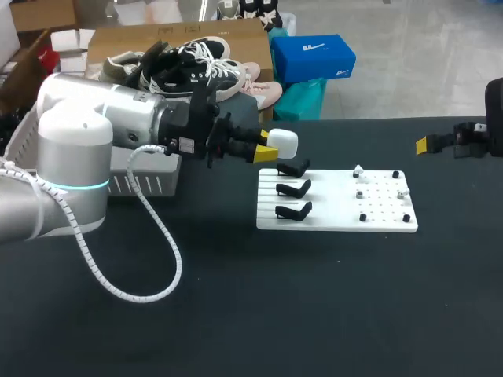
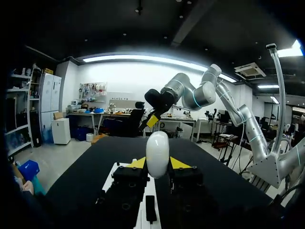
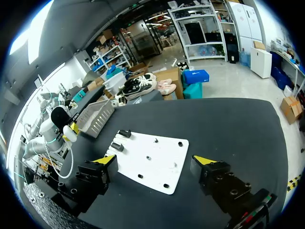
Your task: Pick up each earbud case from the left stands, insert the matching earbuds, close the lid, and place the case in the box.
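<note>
The case (image 1: pixel 283 142) is a smooth, glossy white ovoid with rounded ends and no seam that can be made out. Its lid looks closed, though the line of the lid is too fine to tell. The left gripper (image 1: pixel 267 151) holds it, with the two yellow tips pressed against opposite sides. In the left wrist view the case (image 2: pixel 157 154) stands upright between the fingers, its upper half rising above the tips. It is held clear of the black desk (image 1: pixel 236 306), just beside the rear left corner of the white board (image 1: pixel 338 212) and close above the rearmost of three black stands (image 1: pixel 293 188) that line the board's left edge. Small white and black pieces (image 1: pixel 360 194) sit on the board's right part, too small to tell apart further. A white basket (image 1: pixel 141 179) stands on the desk behind the left arm. The right gripper (image 3: pixel 155 161) hangs over the desk's right side, well apart from the case. Its fingers are spread wide with nothing between them, and the board (image 3: pixel 157 164) lies ahead of them.
</note>
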You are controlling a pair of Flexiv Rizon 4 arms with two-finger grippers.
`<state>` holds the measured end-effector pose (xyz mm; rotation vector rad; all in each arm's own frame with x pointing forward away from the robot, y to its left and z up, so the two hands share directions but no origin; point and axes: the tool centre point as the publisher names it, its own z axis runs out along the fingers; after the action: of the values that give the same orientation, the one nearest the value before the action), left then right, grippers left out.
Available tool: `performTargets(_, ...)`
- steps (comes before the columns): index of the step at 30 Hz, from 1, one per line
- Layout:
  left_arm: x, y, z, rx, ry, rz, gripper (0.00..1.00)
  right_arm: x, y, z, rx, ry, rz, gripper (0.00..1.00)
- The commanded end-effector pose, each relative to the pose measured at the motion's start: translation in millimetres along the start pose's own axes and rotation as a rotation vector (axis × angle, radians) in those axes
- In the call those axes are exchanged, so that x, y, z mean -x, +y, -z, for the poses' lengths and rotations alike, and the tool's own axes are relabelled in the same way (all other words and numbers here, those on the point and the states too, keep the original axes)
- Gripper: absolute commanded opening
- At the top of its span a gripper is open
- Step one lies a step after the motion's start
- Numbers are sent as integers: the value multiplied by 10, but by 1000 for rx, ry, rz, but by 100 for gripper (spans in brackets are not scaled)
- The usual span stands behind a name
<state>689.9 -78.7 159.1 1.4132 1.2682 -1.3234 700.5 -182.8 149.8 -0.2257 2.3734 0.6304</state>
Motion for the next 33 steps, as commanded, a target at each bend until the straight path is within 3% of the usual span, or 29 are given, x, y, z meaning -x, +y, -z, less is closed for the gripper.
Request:
performTargets(1, -7, -318, -80, 218, -30, 0, 0, -1, -11, 2, 4, 1, 2, 100)
performTargets(9, -17, -359, -247, 263, -65, -16, 0, -1, -11, 2, 4, 1, 2, 100)
performTargets(33, 9, -367, -247, 270, -65, -24, 0, -1, -11, 2, 4, 1, 2, 100)
